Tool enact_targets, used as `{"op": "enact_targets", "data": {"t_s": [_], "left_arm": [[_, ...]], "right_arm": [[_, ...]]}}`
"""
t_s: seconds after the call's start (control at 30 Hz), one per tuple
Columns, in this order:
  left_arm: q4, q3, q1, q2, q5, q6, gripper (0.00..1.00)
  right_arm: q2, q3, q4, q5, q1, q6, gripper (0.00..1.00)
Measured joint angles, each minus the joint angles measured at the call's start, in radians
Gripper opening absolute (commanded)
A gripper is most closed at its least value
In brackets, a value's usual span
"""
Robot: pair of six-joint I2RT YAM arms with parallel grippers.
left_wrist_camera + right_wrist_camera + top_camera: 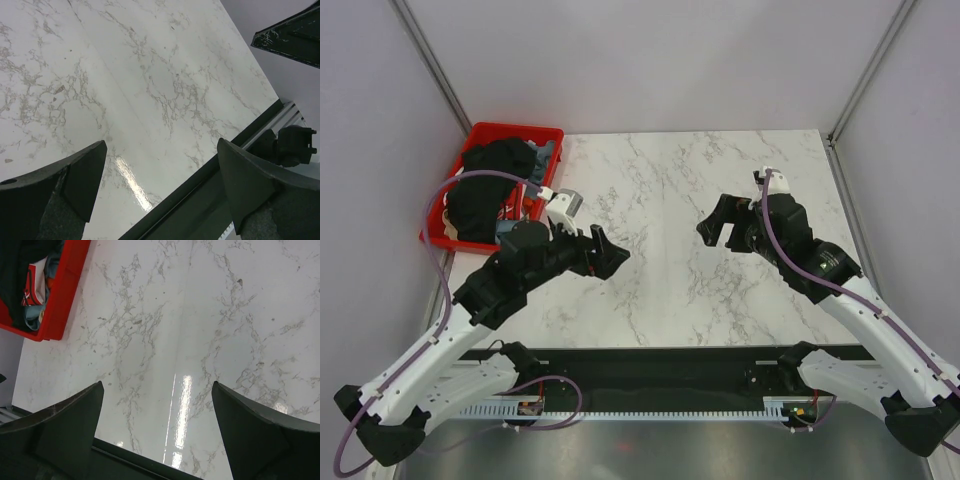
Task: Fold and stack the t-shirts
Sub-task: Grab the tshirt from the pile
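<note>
My left gripper [612, 256] and right gripper [713, 229] hover spread wide, holding nothing, over the white marbled table [670, 190] — the crumpled dark cloth t-shirts [488, 188] lie in the red plastic bin [515, 128].

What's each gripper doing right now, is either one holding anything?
Left gripper: open, holding nothing.
Right gripper: open, holding nothing.

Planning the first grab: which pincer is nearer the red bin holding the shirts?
Left. The left pincer hovers just right of the red bin, by its near corner; the right pincer hangs much farther right.
</note>
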Motion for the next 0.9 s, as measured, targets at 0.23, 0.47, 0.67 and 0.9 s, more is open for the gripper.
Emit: {"op": "enact_targets", "data": {"t_s": [0.23,0.47,0.67,0.9], "left_arm": [[0.0,0.005,0.0,0.057,-0.076,-0.003,0.99],[-0.028,0.116,0.061,0.238,-0.31,-0.003,0.99],[-0.026,0.216,0.348,0.394,-0.416,-0.031,0.93],[-0.029,0.305,0.64,0.576,-0.539,-0.107,0.84]], "right_arm": [[-0.006,0.0,0.0,0.012,0.0,-0.002,0.98],[-0.072,-0.03,0.023,-0.018,0.0,-0.04,0.98],[-0.163,-0.108,0.056,-0.052,0.0,-0.057,0.98],[-0.249,-0.144,0.068,-0.061,0.0,-0.071,0.98]]}}
